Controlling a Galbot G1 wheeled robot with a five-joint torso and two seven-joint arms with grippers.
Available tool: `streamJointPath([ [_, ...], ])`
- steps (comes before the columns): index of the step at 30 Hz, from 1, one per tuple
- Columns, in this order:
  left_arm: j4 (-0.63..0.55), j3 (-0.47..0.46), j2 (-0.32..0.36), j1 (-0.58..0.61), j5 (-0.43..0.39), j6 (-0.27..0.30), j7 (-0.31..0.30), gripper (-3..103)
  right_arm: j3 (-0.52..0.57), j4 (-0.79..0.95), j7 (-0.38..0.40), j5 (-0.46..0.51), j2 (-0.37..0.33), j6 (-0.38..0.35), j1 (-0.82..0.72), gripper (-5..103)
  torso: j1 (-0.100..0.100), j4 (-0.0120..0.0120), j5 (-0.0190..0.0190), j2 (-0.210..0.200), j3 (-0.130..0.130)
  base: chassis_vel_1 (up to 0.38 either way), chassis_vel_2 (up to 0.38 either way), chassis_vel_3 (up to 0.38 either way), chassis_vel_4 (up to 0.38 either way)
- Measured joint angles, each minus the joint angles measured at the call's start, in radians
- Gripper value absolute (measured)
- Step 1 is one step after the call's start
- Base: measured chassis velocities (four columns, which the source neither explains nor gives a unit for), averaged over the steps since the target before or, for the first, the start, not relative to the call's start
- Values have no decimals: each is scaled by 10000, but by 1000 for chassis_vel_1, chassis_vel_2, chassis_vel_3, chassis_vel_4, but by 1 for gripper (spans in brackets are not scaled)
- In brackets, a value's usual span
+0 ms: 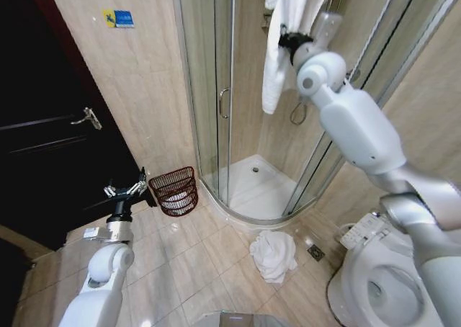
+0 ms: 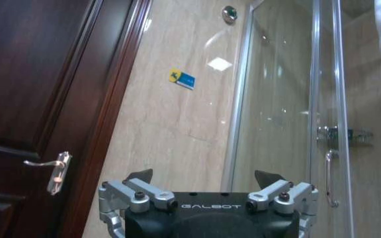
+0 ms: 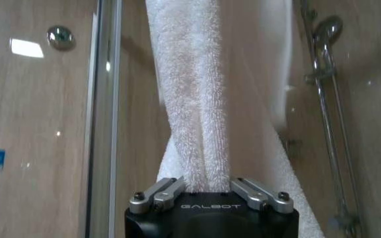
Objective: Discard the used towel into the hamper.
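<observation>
**Right gripper clamped on the hanging towel**

The right gripper (image 1: 288,39) is raised high at the glass shower enclosure (image 1: 216,89), its fingers (image 3: 164,191) drawn in tight against a bunched fold of the white towel (image 1: 277,46) that hangs down from above; in the right wrist view the cloth (image 3: 190,99) fills the gap between them. The left gripper (image 1: 128,190) sits low, just beside the hamper (image 1: 175,190), its jaws spread wide and holding nothing, aimed at the wall by the dark door (image 2: 31,99). The hamper stands on the tiled floor against the wall, next to the shower. 1 more crumpled white towel (image 1: 274,255) lies on the floor near the toilet (image 1: 382,284).
</observation>
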Motion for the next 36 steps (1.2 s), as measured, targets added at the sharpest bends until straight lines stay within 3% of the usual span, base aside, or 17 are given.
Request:
streamJointPath([
  [22,95,132,-92,-47,149,103,55,100,1563,2636,-184,-462,-1327,11,-4293,8,2,3,-6,-2,0,0,0,0,0],
  [31,159,271,-111,-51,286,224,56,100,2759,3672,-300,-1127,-1290,63,-7123,8,2,-2,1,-2,1,0,0,0,0],
  [36,114,284,-134,-15,314,217,85,100,3683,4217,-841,-2225,-1199,301,-9117,8,3,6,-6,-2,0,0,0,0,0],
])
